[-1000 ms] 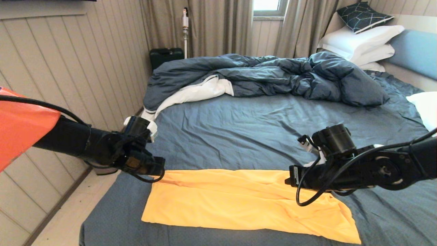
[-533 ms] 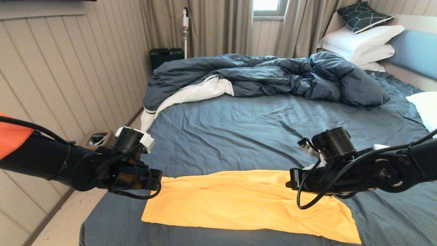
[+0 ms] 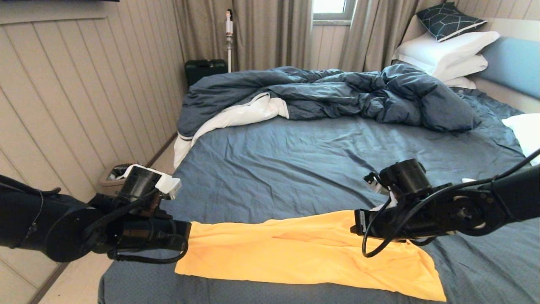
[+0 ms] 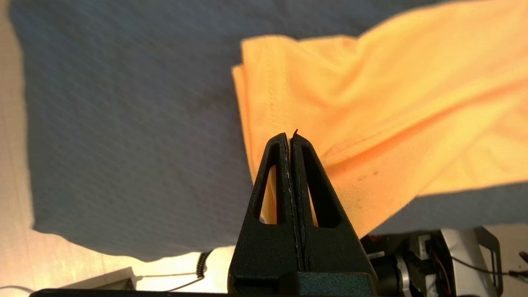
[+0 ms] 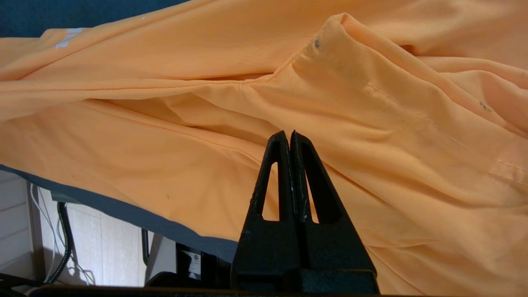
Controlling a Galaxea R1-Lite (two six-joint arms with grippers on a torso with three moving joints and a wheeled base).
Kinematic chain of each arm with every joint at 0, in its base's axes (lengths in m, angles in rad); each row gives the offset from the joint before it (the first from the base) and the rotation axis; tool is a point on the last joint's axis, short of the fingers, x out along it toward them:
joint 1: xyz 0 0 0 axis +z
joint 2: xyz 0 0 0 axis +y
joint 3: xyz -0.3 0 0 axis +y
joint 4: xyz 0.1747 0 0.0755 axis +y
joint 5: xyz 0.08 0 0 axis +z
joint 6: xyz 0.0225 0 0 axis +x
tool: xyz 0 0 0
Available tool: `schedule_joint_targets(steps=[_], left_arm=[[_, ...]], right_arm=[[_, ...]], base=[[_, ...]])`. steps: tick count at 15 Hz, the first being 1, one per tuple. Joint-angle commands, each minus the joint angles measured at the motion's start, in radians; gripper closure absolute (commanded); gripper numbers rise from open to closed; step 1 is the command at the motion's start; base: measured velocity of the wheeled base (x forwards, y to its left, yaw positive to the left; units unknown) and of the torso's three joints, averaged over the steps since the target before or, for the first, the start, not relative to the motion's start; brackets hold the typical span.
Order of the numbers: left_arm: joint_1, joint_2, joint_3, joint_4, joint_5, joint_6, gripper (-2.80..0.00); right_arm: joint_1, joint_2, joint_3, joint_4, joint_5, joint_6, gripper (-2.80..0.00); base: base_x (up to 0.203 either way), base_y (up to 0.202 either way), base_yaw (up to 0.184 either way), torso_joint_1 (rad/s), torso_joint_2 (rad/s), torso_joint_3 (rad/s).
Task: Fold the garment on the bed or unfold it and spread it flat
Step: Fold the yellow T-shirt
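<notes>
The yellow garment [image 3: 295, 253] lies as a long band across the near edge of the bed [image 3: 295, 169], its far edge raised a little. My left gripper [image 3: 188, 231] is shut on the garment's far left corner, and in the left wrist view the jaws [image 4: 290, 135] are pressed together with fabric [image 4: 371, 103] creasing away from the tip. My right gripper [image 3: 353, 223] is shut on the garment in from the far edge, near the right end. In the right wrist view its tip [image 5: 288, 133] sits where folds of the garment [image 5: 165, 144] meet.
A rumpled dark blue duvet [image 3: 337, 93] fills the far half of the bed. White pillows [image 3: 447, 50], a patterned cushion [image 3: 449, 19] and the blue headboard [image 3: 514, 63] are at the right. A bin [image 3: 116, 173] stands on the floor by the left wall.
My left arm has drawn toward the near left, bringing the garment's far left corner with it. The right gripper has barely moved, still on the fabric.
</notes>
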Motion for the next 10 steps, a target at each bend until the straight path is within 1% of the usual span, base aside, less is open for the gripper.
schedule_joint_targets(steps=[1, 3, 5, 8, 9, 10], left_arm=[[-0.028, -0.005, 0.054, -0.054, 0.001, -0.008, 0.00], [-0.036, 0.016, 0.070, -0.093, 0.001, -0.010, 0.00], [-0.037, 0.045, 0.068, -0.137, 0.001, -0.012, 0.00], [-0.037, 0.100, 0.056, -0.210, 0.001, -0.038, 0.00], [-0.037, 0.122, 0.048, -0.226, 0.002, -0.043, 0.00], [-0.037, 0.138, 0.037, -0.241, 0.002, -0.045, 0.00]], right_arm=[[-0.001, 0.015, -0.007, 0.000, 0.000, 0.002, 0.00], [-0.022, 0.020, -0.009, -0.001, -0.001, 0.002, 0.00], [-0.075, 0.020, -0.009, 0.000, 0.000, 0.000, 0.00], [-0.094, 0.026, -0.009, 0.000, -0.003, -0.004, 0.00], [-0.099, 0.026, -0.003, -0.002, -0.003, -0.013, -2.80], [-0.099, 0.028, 0.002, -0.002, -0.003, -0.017, -2.80]], base=[[0.000, 0.000, 0.000, 0.000, 0.00, 0.000], [0.000, 0.000, 0.000, 0.000, 0.00, 0.000], [0.000, 0.000, 0.000, 0.000, 0.00, 0.000], [0.000, 0.000, 0.000, 0.000, 0.00, 0.000], [0.000, 0.000, 0.000, 0.000, 0.00, 0.000], [0.000, 0.000, 0.000, 0.000, 0.00, 0.000]])
